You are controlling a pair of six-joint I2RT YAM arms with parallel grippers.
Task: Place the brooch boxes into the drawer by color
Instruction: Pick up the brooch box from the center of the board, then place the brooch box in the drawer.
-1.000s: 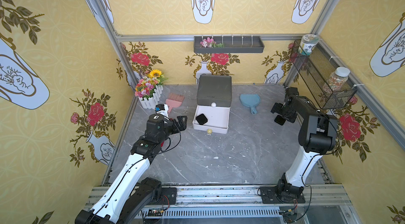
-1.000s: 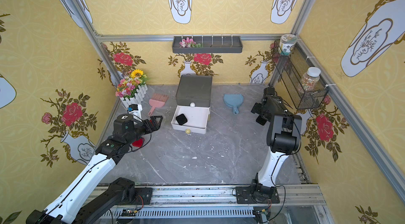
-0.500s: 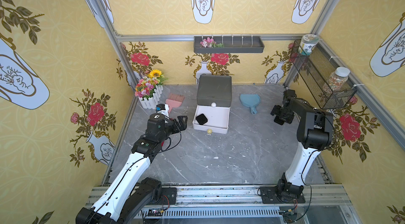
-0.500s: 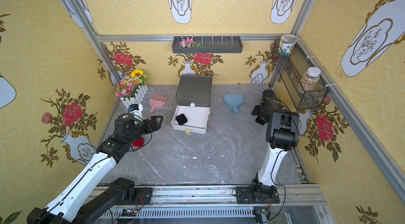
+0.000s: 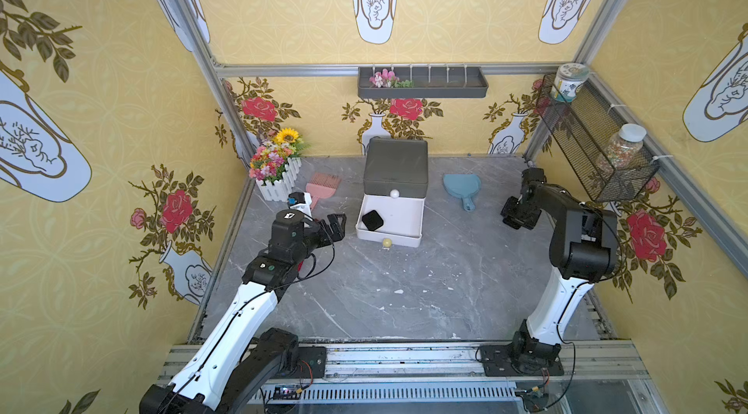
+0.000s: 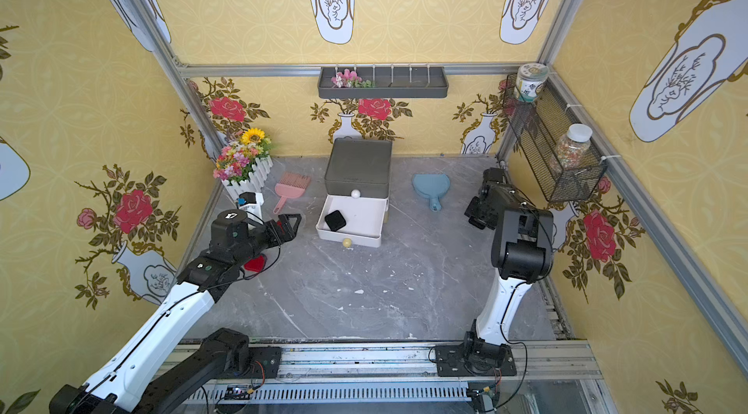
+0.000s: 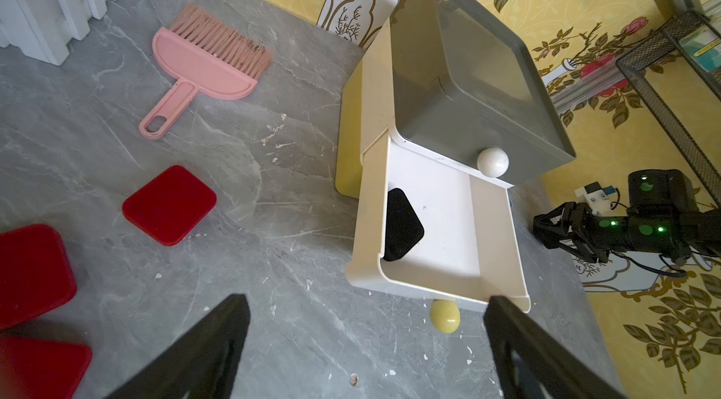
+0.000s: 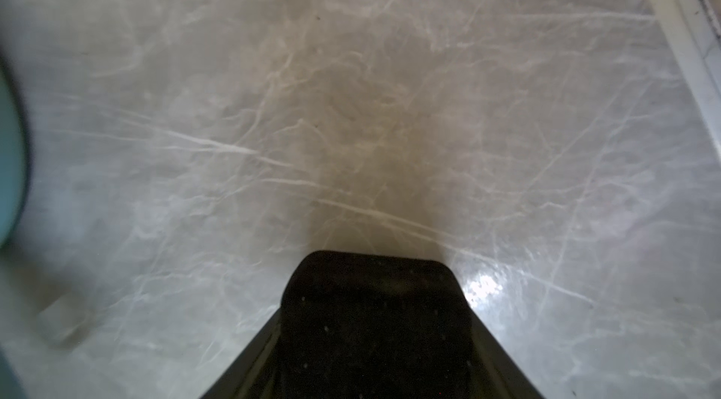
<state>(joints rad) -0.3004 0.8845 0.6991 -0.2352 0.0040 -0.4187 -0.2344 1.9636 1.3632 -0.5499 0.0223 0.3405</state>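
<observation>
Hands first. My left hand [image 5: 336,226] is spread as wide as it goes, holding nothing and touching nothing. It hangs above the counter [image 5: 404,282], just beside the left front corner of the drawer [image 5: 394,173]. In its wrist view the front rim of the pulled-out white tier [image 7: 437,284] and the yellowish knob [image 7: 444,315] show between my two fingers. A black brooch box [image 5: 372,219] lies inside that tier, against its left wall. The red brooch boxes [image 7: 169,204] lie flat on the counter to the left of the drawer, clear of my fingers. One sits alone near the pink brush [image 7: 210,61], and two more lie close together. In a top view one of them peeks out from under my left forearm.

My right hand [image 5: 516,213] is low over the counter by the right wall, well apart from the drawer, past the blue dustpan [image 5: 461,189]. A dark brooch box [image 8: 374,299] fills the gap between its fingers. They already pinch it, and it is black.
</observation>
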